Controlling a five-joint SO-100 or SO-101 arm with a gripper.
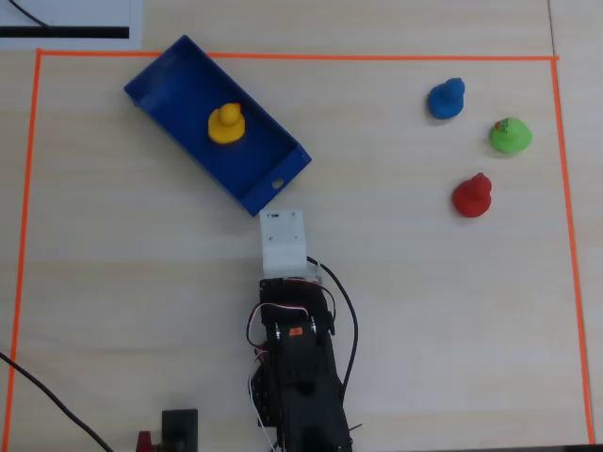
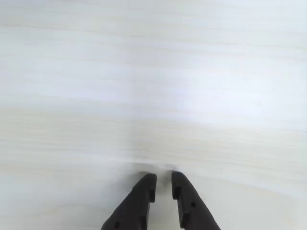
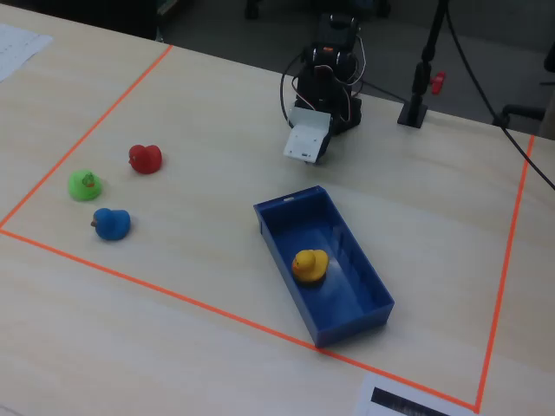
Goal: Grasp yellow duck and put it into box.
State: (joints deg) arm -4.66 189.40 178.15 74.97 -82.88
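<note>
tabletop (image 1: 141, 311): pale wood grain, orange tape line (image 1: 301, 57) boxing in the work area; in the overhead view the arm base sits at the bottom edge, mid-width.
arm (image 1: 297, 377): black, folded back over its base at the bottom edge in the overhead view; white wrist block (image 1: 283, 242) points toward the box's near short wall, just short of it.
box (image 1: 165, 80): blue, low walls, lying diagonally toward the top-left corner in the overhead view; small round hole in the short wall facing the arm.
end effector (image 2: 163, 181): wrist view shows two black fingers nearly together, a narrow slit between the tips, nothing gripped; only bare tabletop under them.
yellow duck (image 1: 226, 123): inside the box, upright on the floor, about mid-length; also seen in the fixed view (image 3: 310, 265), apart from the end effector.
blue duck (image 1: 447, 98): toward the top-right corner in the overhead view, on the bare tabletop.
green duck (image 1: 510, 137): just right of the blue one, closest to the right tape edge.
red duck (image 1: 472, 196): below the other two, the three in a loose cluster, well apart from the box.
</note>
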